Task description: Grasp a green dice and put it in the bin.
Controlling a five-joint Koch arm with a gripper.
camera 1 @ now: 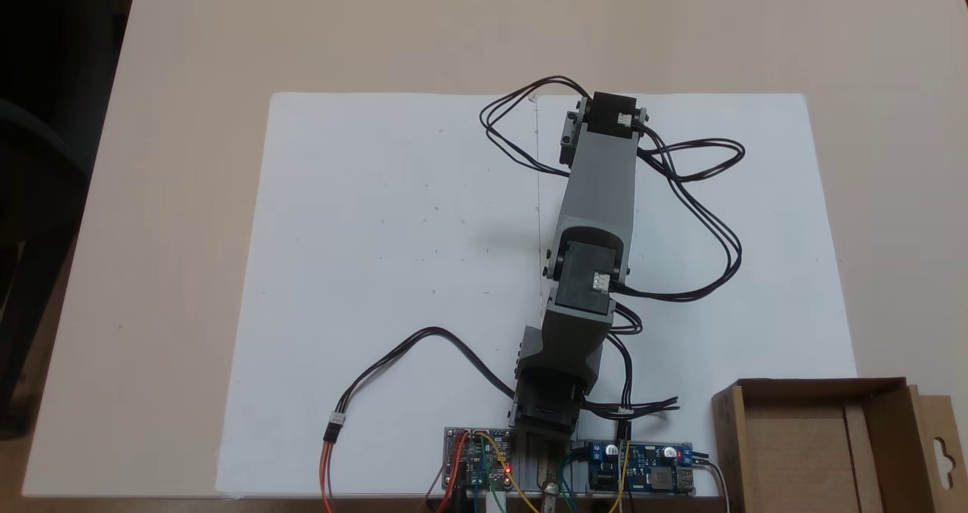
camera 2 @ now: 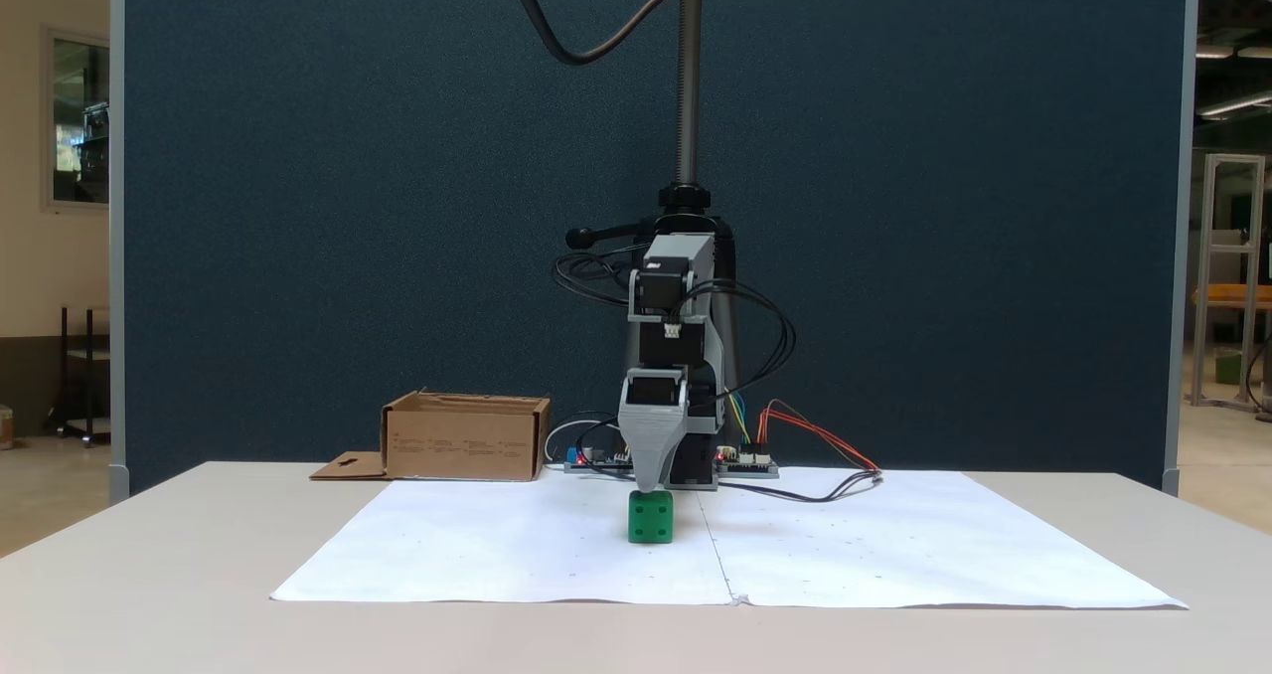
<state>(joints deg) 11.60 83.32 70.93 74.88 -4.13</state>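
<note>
While the green dice (camera 2: 651, 517) sits mid-paper (camera 2: 497, 545), well apart from the bin (camera 2: 465, 438), the arm (camera 1: 597, 188) reaches out, its tip pointing down at the dice; jaws' spread unclear.

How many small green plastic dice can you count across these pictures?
1. The small green plastic dice sits on the white paper sheet directly under the gripper, seen in a fixed view. The arm could hide others.

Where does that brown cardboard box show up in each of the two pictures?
Fixed view from above: the bin sits in the bottom right corner, beside the arm's base.
Fixed view from the front: the bin stands left of centre, at the table's far edge.
Shared landmark: the white paper sheet, which the bin borders in both fixed views.
</note>
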